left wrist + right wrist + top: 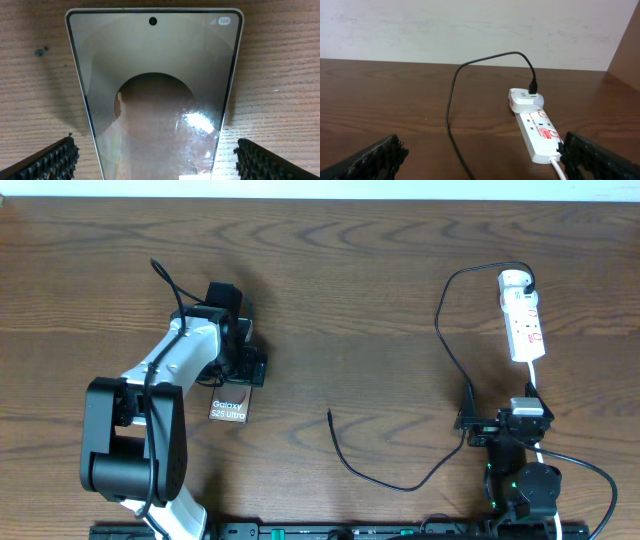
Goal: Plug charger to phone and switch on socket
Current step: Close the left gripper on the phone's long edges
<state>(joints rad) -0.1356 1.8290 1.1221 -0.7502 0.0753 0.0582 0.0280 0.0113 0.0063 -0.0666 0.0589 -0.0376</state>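
While both arms are at the dark brown wooden table [350,280], the left gripper [156,144] hangs low over the flat rectangular phone with a dark reflective face [155,75]. Its jaws are spread wide, one ribbed black finger on either side of the phone's middle, and neither visibly touches it. The phone lies flat on the table's left half. The right gripper [482,150] is also spread wide and holds nothing. It faces the white elongated power strip with red switch markings [524,325] at far right. The long thin black charger cable [441,330] runs from a white adapter [513,279] seated in the strip's far end. Its free plug end [330,414] lies mid-table, apart from the phone.
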